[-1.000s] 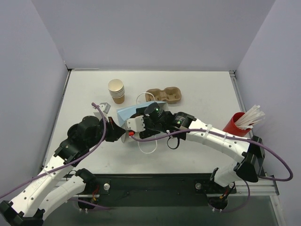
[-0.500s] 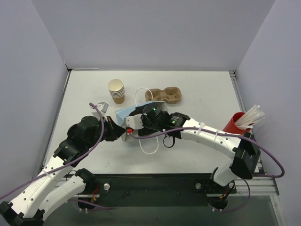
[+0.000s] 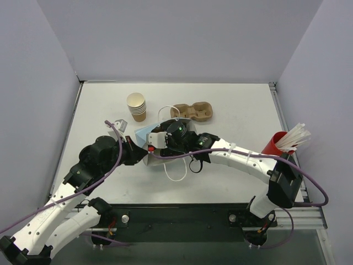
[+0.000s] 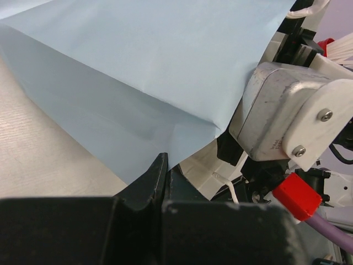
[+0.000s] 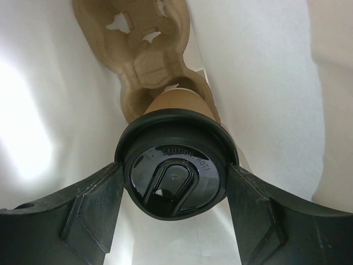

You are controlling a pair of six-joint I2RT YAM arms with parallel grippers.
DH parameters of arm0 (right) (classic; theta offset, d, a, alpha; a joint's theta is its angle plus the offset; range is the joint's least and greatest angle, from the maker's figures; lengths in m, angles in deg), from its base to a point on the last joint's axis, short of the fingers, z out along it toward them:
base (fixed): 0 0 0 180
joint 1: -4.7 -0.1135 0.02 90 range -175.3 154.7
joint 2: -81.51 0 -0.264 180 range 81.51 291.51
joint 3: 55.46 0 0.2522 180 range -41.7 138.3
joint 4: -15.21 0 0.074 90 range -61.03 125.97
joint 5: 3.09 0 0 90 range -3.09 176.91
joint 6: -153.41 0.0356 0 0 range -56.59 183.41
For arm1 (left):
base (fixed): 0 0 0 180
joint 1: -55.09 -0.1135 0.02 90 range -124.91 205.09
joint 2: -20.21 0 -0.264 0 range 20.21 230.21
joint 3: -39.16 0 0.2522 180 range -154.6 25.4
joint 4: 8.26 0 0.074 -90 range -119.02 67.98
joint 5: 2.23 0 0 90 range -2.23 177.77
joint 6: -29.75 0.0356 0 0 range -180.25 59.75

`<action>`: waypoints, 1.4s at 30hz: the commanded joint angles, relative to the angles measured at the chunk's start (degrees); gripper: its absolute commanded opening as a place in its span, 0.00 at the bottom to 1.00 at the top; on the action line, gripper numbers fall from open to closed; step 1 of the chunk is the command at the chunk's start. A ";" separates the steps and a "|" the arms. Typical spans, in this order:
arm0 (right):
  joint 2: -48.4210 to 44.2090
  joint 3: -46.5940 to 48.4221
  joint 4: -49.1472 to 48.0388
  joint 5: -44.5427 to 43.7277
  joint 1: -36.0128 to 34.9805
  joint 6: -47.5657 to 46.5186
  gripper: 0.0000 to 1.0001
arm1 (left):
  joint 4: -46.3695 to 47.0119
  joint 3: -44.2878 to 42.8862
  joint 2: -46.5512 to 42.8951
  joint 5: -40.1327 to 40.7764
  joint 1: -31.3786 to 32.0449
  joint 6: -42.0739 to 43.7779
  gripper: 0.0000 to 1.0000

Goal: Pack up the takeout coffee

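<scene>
Top external: blue bag (image 3: 142, 132) lies mid-scene, left claw (image 3: 144, 156) at its left edge
Left wrist: left claw pinched shut on the bag's lower edge
Right wrist: right claw (image 5: 175, 168) clamps the black lid of the cup (image 5: 176, 102); cup sits at the near hollow of the tray (image 5: 138, 33), white paper all around

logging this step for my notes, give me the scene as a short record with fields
left fingers: shut on the edge of the blue bag
right fingers: closed on the lidded cup, one each side of its black lid
pulp tray: just beyond the cup, far hollow empty
cup seated in tray: cannot tell
spare cup stack: on the table, untouched
</scene>
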 commanded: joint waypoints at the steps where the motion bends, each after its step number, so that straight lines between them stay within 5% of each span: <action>1: 0.26 -1.93 -4.50 -1.81 0.66 1.20 0.33 | 1.68 0.24 0.16 -1.37 -0.09 -0.38 0.00; 14: -1.41 -4.74 -6.43 5.04 2.86 -1.62 0.33 | 0.01 -0.46 0.77 -0.75 -0.18 -0.38 0.00; 42: -0.62 -9.05 -11.35 2.77 2.33 -7.77 0.31 | -0.78 -0.73 1.48 -1.98 -0.18 -1.26 0.00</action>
